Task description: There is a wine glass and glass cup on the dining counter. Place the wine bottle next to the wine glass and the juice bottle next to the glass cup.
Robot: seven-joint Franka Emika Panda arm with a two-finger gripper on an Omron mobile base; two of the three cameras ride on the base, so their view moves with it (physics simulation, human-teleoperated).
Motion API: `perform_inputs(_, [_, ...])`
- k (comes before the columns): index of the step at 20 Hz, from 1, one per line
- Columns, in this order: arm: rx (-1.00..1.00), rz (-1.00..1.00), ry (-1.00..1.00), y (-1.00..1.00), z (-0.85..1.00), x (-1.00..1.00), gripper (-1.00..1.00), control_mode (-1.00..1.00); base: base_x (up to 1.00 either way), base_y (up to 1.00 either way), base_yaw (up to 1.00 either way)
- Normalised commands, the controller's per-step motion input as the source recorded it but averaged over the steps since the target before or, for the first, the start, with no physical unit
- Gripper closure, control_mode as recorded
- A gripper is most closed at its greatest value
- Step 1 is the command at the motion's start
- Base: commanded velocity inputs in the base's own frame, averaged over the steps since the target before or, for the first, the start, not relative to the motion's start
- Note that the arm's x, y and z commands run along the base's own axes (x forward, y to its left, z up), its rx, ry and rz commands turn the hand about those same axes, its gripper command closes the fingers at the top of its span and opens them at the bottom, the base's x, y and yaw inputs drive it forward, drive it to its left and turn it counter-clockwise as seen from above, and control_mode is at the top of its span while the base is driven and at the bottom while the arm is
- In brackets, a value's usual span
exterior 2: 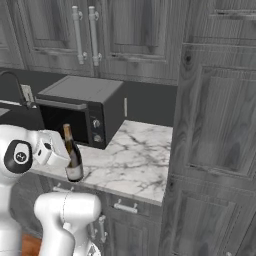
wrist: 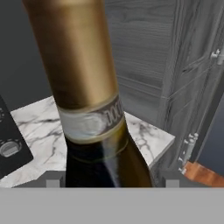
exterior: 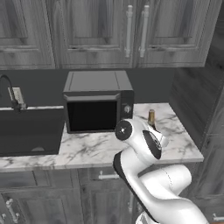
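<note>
While the slim dark glass wine bottle with its gold-tan foil top (exterior 2: pixel 73 156) is upright at the gripper, by the narrow marble worktop (exterior 2: pixel 134 162) at its front edge, just in front of the black microwave (exterior 2: pixel 80 111) and to its right, the step in hand looks to be getting it to the dining counter. From the left base camera only the foil top (exterior: pixel 151 117) peeks over the white arm, right of the microwave. From the right base camera the gripper (exterior 2: pixel 51 151) sits against the bottle's left side at about shoulder height. From the hand camera the bottle's neck and shoulder (wrist: pixel 89 109) loom very close, between the two finger tips; whether the jaws are pressing the glass or merely bracket it, I cannot tell. To do this well, I judge the grip should be closed squarely on the body below the shoulder for the carry, clear of the microwave, keeping the bottle vertical.
</note>
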Motion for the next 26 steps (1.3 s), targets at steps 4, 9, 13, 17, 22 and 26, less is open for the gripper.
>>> perform_inputs(4, [0.00,0.00,0.00,0.00,0.00,0.00,1.00,1.00,-0.39,0.19,0.00])
perform_inputs(9, [0.00,0.00,0.00,0.00,0.00,0.00,1.00,1.00,-0.32,0.29,0.00])
perform_inputs(13, [0.00,0.00,0.00,0.00,0.00,0.00,1.00,1.00,-0.29,0.41,0.00])
perform_inputs(17, [0.00,0.00,0.00,0.00,0.00,0.00,1.00,1.00,-0.31,0.36,0.39])
perform_inputs(22, [0.00,0.00,0.00,0.00,0.00,0.00,1.00,1.00,-0.07,0.09,0.97])
perform_inputs(26, [0.00,0.00,0.00,0.00,0.00,0.00,1.00,1.00,-0.03,0.00,1.00])
